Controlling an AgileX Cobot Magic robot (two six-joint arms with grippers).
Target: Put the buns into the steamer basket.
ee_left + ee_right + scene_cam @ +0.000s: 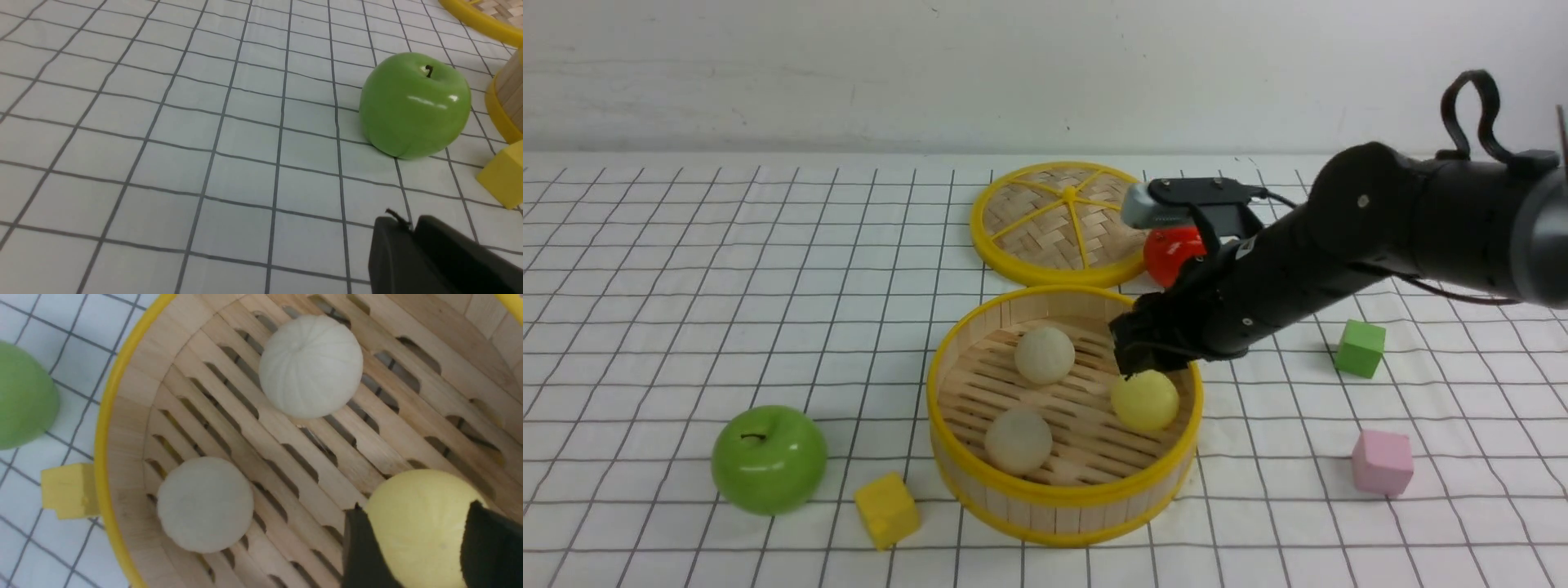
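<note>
The steamer basket (941, 384) stands at the middle front of the table, with all three buns on its slatted floor. Two cream-white buns (1044, 354) (1018, 441) lie at its back and front left. The pale yellow bun (1145, 400) rests at its right side. My right gripper (1137, 359) hangs just over that yellow bun. In the right wrist view its open fingers (361, 543) flank the yellow bun (421, 539) above the basket (122, 416). My left gripper (402, 222) is shut and holds nothing, low over the cloth near the green apple (414, 106).
The flat woven lid (1054, 224) lies behind the basket, with a red fruit (1168, 253) beside it under my right arm. The green apple (768, 459) and a yellow cube (886, 509) sit front left. A green cube (1360, 348) and a pink cube (1382, 462) sit right.
</note>
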